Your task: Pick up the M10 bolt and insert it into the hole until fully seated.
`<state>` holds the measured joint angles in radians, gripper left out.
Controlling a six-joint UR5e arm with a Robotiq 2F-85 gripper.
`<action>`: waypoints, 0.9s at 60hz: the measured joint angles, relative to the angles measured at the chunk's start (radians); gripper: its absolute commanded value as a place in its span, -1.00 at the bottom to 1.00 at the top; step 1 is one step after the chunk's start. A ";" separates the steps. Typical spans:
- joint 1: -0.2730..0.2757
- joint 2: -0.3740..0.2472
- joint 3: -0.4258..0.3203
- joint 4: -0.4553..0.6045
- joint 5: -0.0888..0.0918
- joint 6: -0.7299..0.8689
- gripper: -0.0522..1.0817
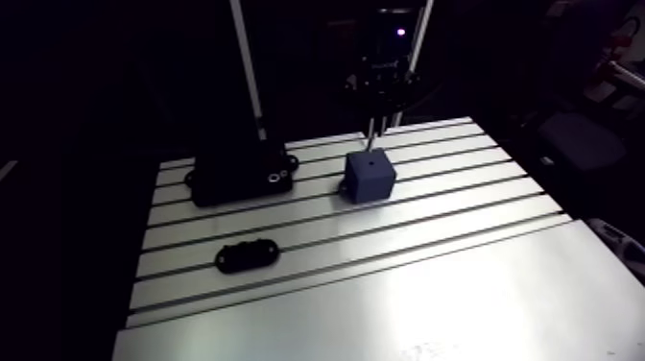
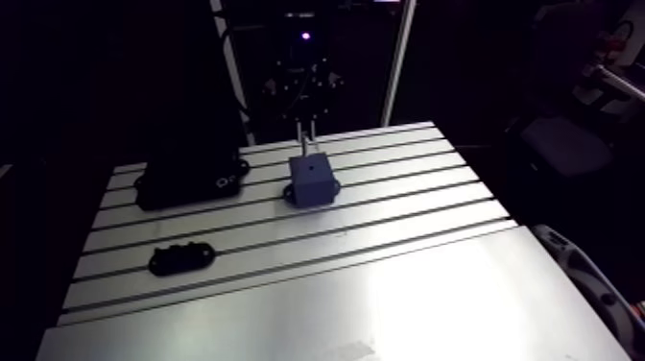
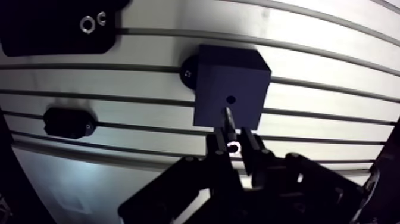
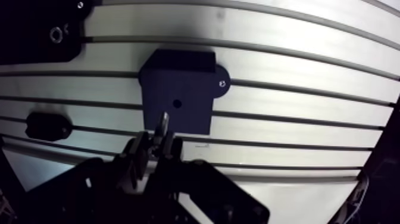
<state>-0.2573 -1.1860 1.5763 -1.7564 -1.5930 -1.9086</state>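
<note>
jaws clamped on bolt (image 3: 228, 121), tip above block (image 3: 221, 70), near hole (image 3: 231, 99)

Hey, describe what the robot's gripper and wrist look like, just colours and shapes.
The gripper is black all over: two slim, flat-sided fingers on chunky, angular linkages with small round pivots. In the arm view, the wrist above it is a dark housing with one small violet light glowing on it. No markings are readable.
</note>
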 measured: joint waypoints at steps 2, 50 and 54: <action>0.000 0.001 0.001 -0.004 -0.001 0.000 0.99; -0.001 0.009 0.010 -0.027 -0.017 -0.001 0.99; -0.001 0.010 0.010 -0.027 -0.017 -0.001 0.99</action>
<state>-0.2579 -1.1757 1.5866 -1.7832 -1.6100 -1.9091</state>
